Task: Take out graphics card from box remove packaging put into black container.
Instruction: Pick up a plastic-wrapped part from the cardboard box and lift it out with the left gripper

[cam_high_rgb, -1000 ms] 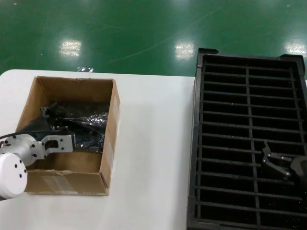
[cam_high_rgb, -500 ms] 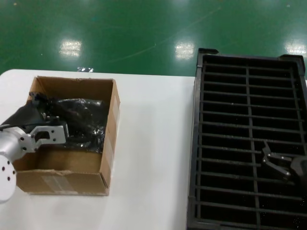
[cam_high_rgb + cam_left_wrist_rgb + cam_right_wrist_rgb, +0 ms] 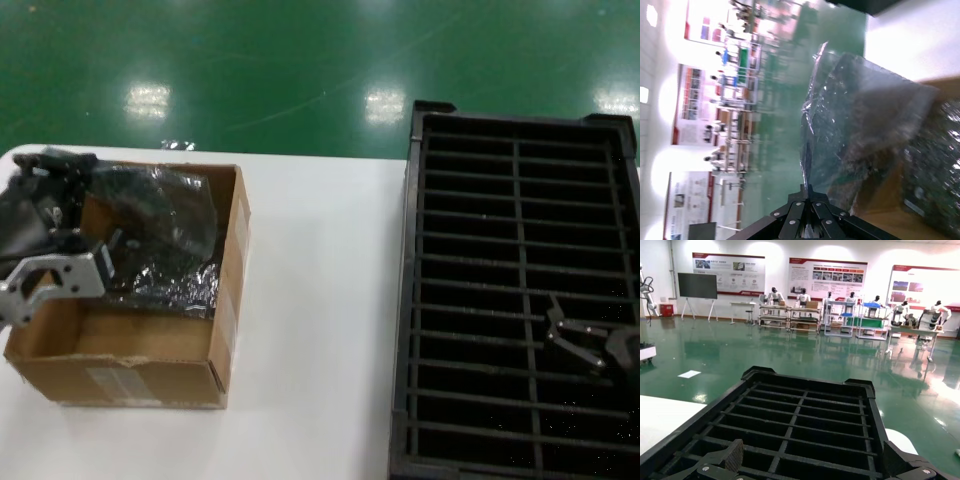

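The brown cardboard box (image 3: 130, 368) sits on the left of the white table. My left gripper (image 3: 100, 252) is shut on the edge of the shiny antistatic bag (image 3: 150, 215), which hangs crinkled above the box's left side. The wrist view shows the jaws (image 3: 807, 192) pinching the bag (image 3: 860, 115). The graphics card shows only as a dark shape inside the bag. My right gripper (image 3: 580, 345) hangs open and empty over the near right part of the black slotted tray (image 3: 420, 300), which also fills the right wrist view (image 3: 805, 415) ahead of that gripper (image 3: 815, 467).
More dark shiny bagged material (image 3: 170, 285) lies in the box bottom. The white table (image 3: 320, 300) separates the box and the tray. Green floor (image 3: 300, 60) lies past the table's far edge.
My left gripper has pulled back to the left and lifted the bag from the box bottom up over the box's left wall. The right arm has not moved.
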Controlling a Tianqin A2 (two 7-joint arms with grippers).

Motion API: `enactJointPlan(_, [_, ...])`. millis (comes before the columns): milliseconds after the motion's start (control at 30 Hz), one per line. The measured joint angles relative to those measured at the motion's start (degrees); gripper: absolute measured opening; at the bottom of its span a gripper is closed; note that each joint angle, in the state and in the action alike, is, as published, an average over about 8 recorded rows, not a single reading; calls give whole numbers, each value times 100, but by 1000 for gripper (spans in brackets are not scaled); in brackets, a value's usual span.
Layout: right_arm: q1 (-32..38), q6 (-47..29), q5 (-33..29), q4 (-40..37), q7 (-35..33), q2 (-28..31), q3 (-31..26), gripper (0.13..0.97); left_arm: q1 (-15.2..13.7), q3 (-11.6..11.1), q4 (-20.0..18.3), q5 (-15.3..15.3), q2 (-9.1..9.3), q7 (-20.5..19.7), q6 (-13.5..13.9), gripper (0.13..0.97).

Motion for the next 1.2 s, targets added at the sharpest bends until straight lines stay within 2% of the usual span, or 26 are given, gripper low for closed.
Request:
enactJointPlan(200, [0, 0, 0, 0, 0, 0, 0, 966, 444, -374, -973, -182, 70, -250, 266, 139])
enactJointPlan(400, [0, 0, 0, 0, 0, 0, 0, 966, 741, -473, -1492, -366, 218, -443, 438, 139])
enactJointPlan(667, [0, 0, 0, 0, 0, 0, 0, 966, 932, -217, -1584, -428, 636, -577, 507, 139])
enactJointPlan(967, [0, 0, 0, 0, 0, 0, 0, 966, 931, 101, -1501, -308, 1152, -697, 566, 139])
enactJointPlan(1200, [0, 0, 0, 0, 0, 0, 0, 966, 896, 181, -1459, -224, 1334, -730, 578, 139])
